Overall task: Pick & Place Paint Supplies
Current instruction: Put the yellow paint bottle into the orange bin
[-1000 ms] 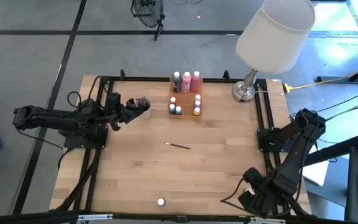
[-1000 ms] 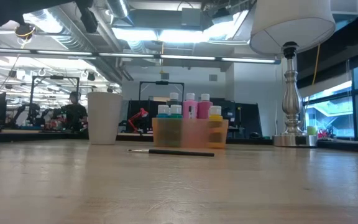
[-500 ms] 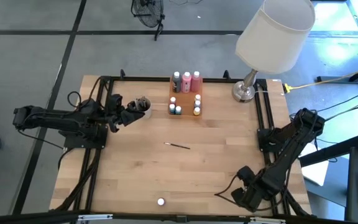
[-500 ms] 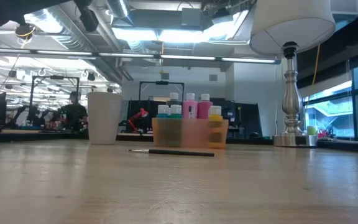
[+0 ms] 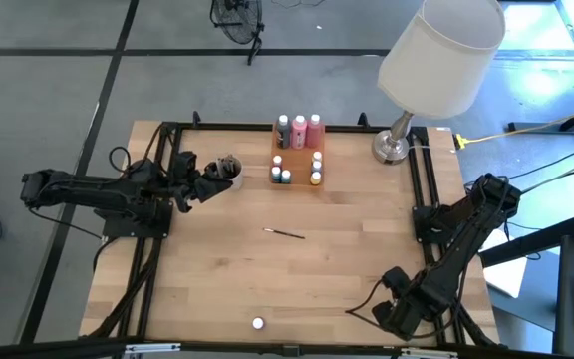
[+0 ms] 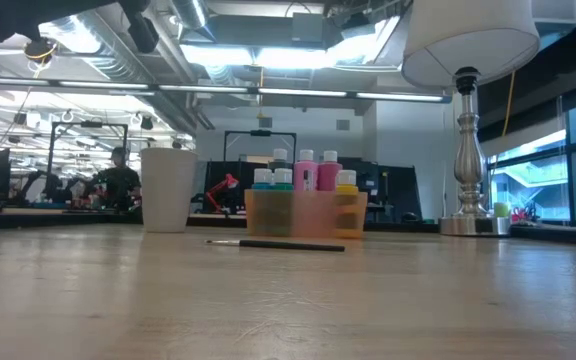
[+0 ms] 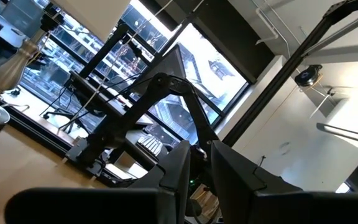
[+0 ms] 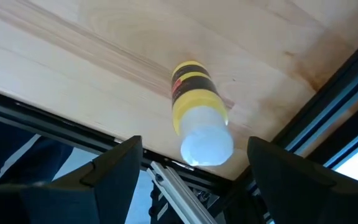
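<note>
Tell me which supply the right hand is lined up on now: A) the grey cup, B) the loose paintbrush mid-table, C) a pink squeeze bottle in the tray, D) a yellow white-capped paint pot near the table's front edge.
D. The right wrist view shows the open right hand straddling a yellow white-capped paint pot standing on the wood by the table's front edge; the paintbrush lies apart, mid-table.

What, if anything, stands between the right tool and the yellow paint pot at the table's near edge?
Nothing visible. The right tool is open, and the yellow pot lies on bare wood straight ahead, framed by its fingers, with no object between them.
</note>
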Action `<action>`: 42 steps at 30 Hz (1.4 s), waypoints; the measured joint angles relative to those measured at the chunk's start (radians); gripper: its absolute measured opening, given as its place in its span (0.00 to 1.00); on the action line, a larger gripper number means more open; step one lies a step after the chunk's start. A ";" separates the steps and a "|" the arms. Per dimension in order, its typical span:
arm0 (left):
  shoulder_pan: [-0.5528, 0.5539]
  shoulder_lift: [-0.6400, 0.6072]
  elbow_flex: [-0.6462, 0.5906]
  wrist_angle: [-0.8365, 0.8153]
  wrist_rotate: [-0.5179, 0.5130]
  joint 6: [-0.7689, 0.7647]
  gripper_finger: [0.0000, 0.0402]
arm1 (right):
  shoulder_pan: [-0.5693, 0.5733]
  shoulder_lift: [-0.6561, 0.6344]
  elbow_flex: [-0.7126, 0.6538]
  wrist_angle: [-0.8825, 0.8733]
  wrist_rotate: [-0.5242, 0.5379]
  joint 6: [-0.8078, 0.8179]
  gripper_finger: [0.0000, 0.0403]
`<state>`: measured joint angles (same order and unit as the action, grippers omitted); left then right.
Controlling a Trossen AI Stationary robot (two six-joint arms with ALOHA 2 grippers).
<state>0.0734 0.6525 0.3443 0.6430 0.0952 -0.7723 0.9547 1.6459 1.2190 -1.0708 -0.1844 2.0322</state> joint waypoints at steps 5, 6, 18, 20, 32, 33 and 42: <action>0.000 0.000 0.000 0.000 -0.001 0.000 0.16 | 0.000 0.000 0.000 -0.011 -0.011 0.009 0.71; 0.000 0.000 0.000 0.000 -0.001 0.000 0.16 | 0.000 0.000 0.000 -0.014 -0.011 0.010 0.69; 0.000 0.000 0.000 0.000 -0.009 0.000 0.16 | 0.000 0.000 -0.011 -0.013 -0.011 0.006 0.57; 0.000 0.000 0.000 0.000 -0.009 0.000 0.16 | 0.000 0.000 -0.024 0.004 -0.010 0.005 0.57; 0.000 0.000 0.000 0.000 -0.009 0.000 0.16 | -0.001 0.000 -0.047 0.031 -0.010 0.003 0.56; 0.000 0.000 0.000 0.000 -0.009 0.000 0.16 | 0.000 0.000 -0.047 0.031 -0.008 0.002 0.56; 0.000 0.000 0.000 -0.023 -0.009 0.000 0.16 | -0.001 0.000 -0.047 0.032 -0.007 0.002 0.36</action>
<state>0.0734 0.6529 0.3443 0.6202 0.0864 -0.7719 0.9535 1.6459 1.1725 -1.0393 -0.1913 2.0346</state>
